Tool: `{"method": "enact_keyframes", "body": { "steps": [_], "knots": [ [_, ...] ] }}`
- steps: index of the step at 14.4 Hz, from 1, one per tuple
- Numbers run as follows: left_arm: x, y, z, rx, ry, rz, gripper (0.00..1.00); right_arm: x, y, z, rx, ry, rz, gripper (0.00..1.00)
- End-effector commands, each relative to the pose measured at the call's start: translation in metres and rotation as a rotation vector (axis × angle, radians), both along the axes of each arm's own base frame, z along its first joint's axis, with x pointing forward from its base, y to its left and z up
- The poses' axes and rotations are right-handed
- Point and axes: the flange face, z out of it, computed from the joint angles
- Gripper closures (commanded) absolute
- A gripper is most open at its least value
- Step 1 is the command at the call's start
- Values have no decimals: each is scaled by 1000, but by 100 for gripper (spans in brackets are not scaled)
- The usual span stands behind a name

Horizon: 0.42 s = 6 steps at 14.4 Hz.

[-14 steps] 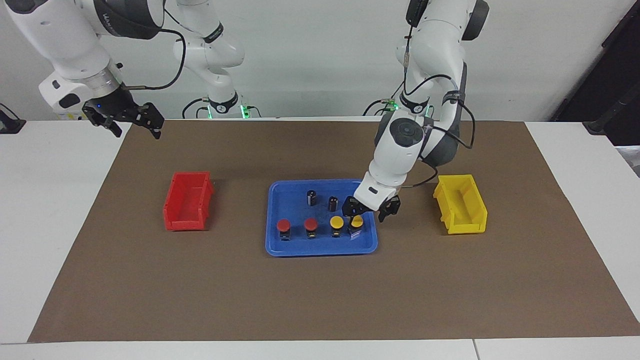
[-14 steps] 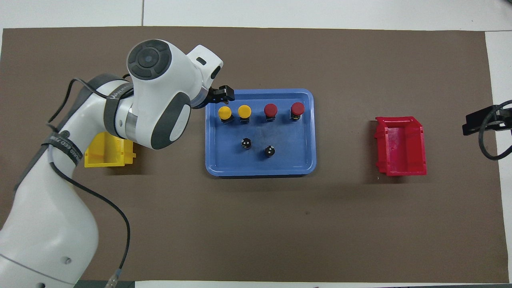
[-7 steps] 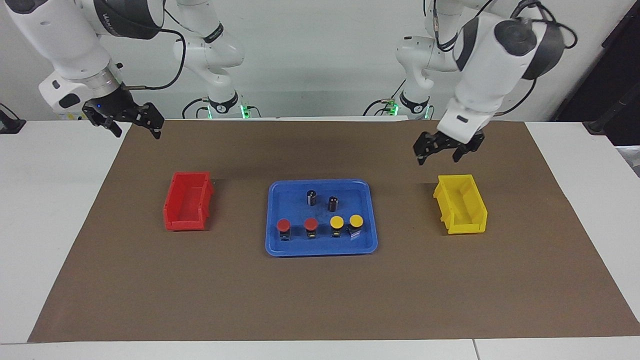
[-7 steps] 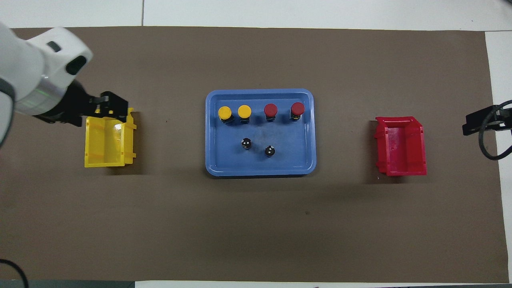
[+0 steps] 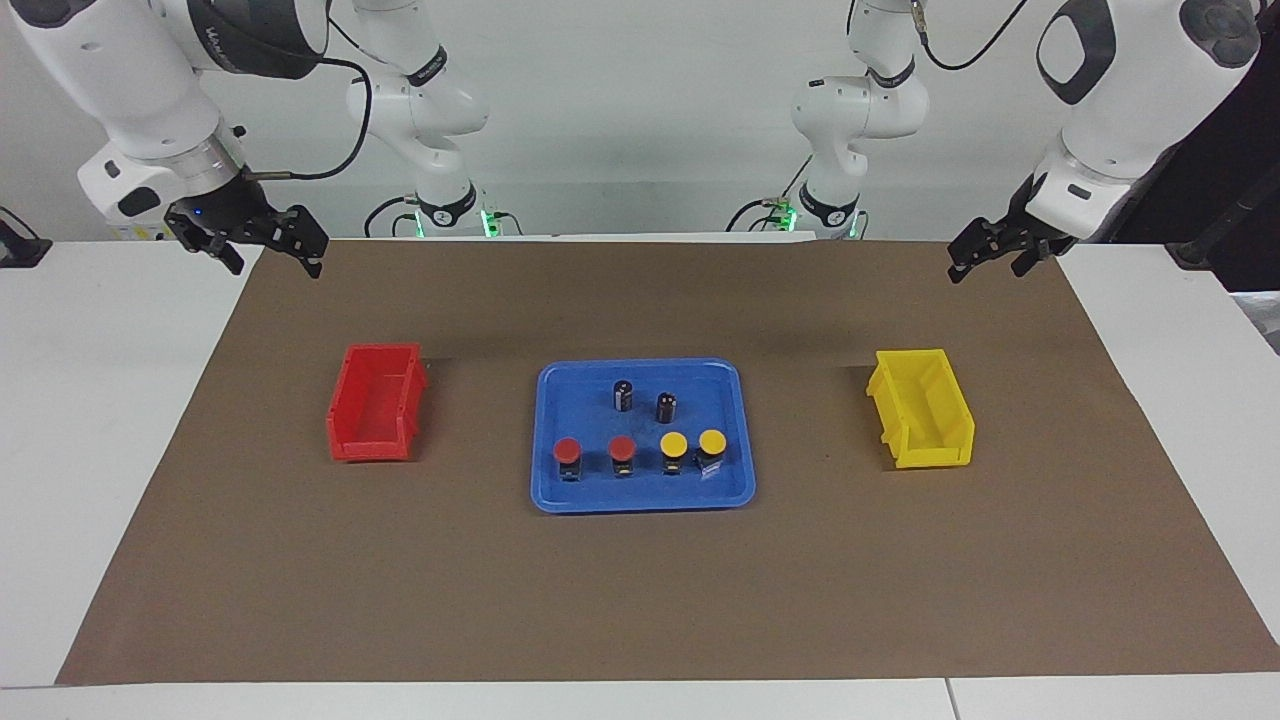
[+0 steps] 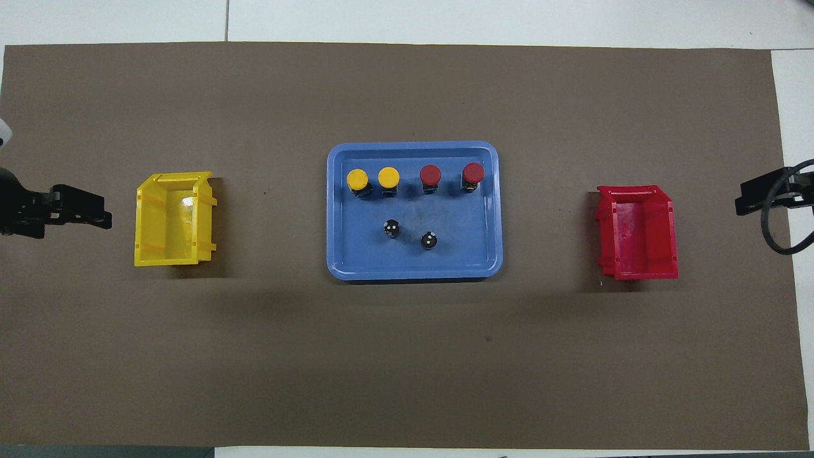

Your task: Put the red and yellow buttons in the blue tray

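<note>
The blue tray lies mid-mat. Inside it, in a row along the side farther from the robots, stand two red buttons and two yellow buttons, all upright. My left gripper hangs open and holds nothing, over the mat's edge at the left arm's end, past the yellow bin. At the right arm's end my right gripper waits open above the mat's edge.
Two capless dark cylinders stand in the tray, nearer the robots than the buttons. A red bin sits toward the right arm's end, and a yellow bin toward the left arm's end.
My left gripper has risen from the yellow button in the tray and swung out past the yellow bin to the mat's edge. The buttons and the right arm have stayed put.
</note>
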Motion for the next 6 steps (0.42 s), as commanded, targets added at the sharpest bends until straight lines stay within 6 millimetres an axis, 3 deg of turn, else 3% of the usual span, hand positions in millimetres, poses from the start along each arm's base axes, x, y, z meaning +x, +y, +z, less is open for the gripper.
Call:
{"method": "enact_keyframes", "body": {
  "steps": [1, 6],
  "knots": [
    [-5, 3, 11, 0, -42, -17, 0, -4, -1, -1, 6, 9, 5, 0],
    [-9, 30, 14, 0, -8, 34, 0, -4, -1, -1, 7, 9, 5, 0]
  ]
}}
